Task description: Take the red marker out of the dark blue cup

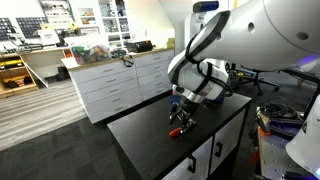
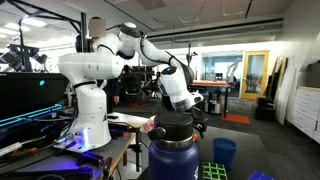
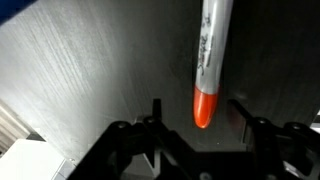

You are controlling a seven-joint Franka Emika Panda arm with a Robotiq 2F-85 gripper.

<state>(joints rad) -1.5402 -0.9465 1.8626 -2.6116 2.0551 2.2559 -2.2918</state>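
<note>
The red marker (image 3: 210,60) has a red-orange tip and a pale grey barrel. In the wrist view it lies on the dark table, tip toward me, with that tip between my jaws. My gripper (image 3: 195,115) is open, and both fingers stand clear of the marker. In an exterior view the gripper (image 1: 181,113) hangs low over the black table, with a small red thing (image 1: 180,130) just below it. The dark blue cup (image 2: 225,152) stands apart at the near right in an exterior view, and no marker shows in it.
A tall violet-blue cylinder with a black lid (image 2: 174,152) fills the foreground, beside a green cube (image 2: 213,172). The black table top (image 1: 215,125) sits on white cabinets. More white drawers (image 1: 120,85) stand beyond a floor gap.
</note>
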